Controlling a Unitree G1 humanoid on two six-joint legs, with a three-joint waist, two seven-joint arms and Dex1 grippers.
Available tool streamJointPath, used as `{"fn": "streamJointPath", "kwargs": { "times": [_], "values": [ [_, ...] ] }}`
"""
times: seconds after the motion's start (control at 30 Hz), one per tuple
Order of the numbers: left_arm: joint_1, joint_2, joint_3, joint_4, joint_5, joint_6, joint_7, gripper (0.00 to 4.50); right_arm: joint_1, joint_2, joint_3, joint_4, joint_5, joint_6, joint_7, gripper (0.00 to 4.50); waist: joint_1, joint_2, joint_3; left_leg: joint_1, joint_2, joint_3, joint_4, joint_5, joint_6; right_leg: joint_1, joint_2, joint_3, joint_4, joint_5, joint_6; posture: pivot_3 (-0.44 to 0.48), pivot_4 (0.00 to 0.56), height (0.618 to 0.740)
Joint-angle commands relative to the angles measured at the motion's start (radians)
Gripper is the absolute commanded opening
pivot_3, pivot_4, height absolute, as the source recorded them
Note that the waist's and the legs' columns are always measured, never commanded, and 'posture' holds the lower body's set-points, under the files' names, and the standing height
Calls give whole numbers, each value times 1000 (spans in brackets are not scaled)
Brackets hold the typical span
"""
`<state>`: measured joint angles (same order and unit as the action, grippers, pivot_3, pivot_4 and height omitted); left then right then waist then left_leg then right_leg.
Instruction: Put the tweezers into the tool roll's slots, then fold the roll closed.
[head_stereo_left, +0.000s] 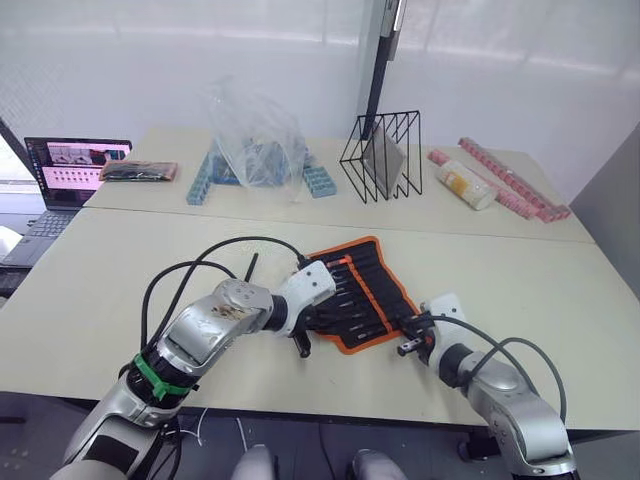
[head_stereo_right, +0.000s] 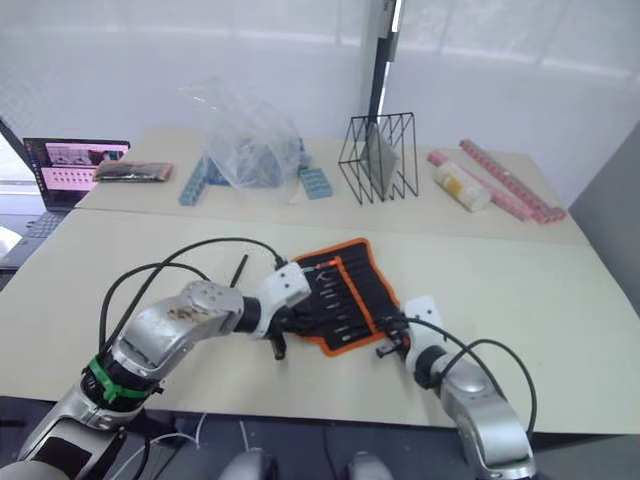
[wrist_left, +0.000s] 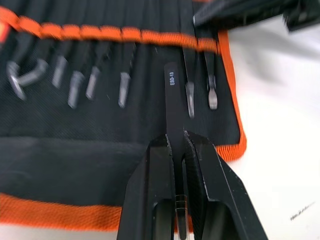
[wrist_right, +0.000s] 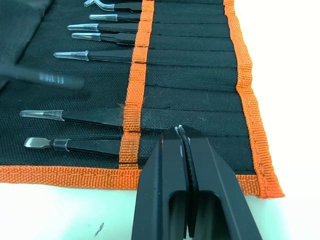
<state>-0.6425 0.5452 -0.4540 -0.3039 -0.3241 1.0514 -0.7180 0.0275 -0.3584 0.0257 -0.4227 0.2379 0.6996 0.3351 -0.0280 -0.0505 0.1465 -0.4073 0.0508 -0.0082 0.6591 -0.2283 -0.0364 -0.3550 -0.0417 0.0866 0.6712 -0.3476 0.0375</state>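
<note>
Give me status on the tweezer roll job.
Most slots of the open black fabric tool roll with orange trim already hold tweezers. In hand: the left pincer grips a slim black tweezer over the roll. The right pincer, shut, pins the roll's near edge. Left: seat that tweezer, slot the loose one on the table, fold the roll.

The tool roll (head_stereo_left: 362, 292) lies open and flat on the tabletop, inner face up. It is black fabric with orange trim around the edge and an orange stitched band (wrist_right: 134, 95) across the slots (wrist_right: 190, 80). Several tweezers (wrist_right: 90, 55) sit in the slots side by side, their pale tips protruding past the band. One further black tweezer (wrist_left: 173, 107), marked with white lettering, is clamped between the fingers of the left claw (wrist_left: 176, 141) above the roll's inner face, its free end pointing toward the band.
</note>
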Motion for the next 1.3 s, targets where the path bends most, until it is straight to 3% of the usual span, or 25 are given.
{"fn": "streamJointPath", "kwargs": {
  "times": [0.03, 0.77, 1.3],
  "values": [
    [-62, -9, -18, 17, 34, 1, 4, 30, 70, -2, 39, 75, -14, 65, -3, 0, 5, 0, 0, 0, 0, 0, 0, 0, 0, 0, 0, 0, 0, 0, 0, 0, 150, 689],
    [-193, -103, -127, 167, 122, 7, -25, 30, 92, 22, 41, 63, -11, 65, -34, 0, 13, 1, 0, -3, -1, -2, 0, 0, 0, 0, 0, -2, -2, 0, 0, 0, 150, 689],
    [-253, -321, -166, 479, 241, -201, -3, 30, 95, 35, 48, 63, -11, 63, -43, 0, 13, 1, 0, -2, -1, -2, 0, 0, 0, 0, 0, -2, -2, 0, 0, 0, 150, 689]
  ]
}}
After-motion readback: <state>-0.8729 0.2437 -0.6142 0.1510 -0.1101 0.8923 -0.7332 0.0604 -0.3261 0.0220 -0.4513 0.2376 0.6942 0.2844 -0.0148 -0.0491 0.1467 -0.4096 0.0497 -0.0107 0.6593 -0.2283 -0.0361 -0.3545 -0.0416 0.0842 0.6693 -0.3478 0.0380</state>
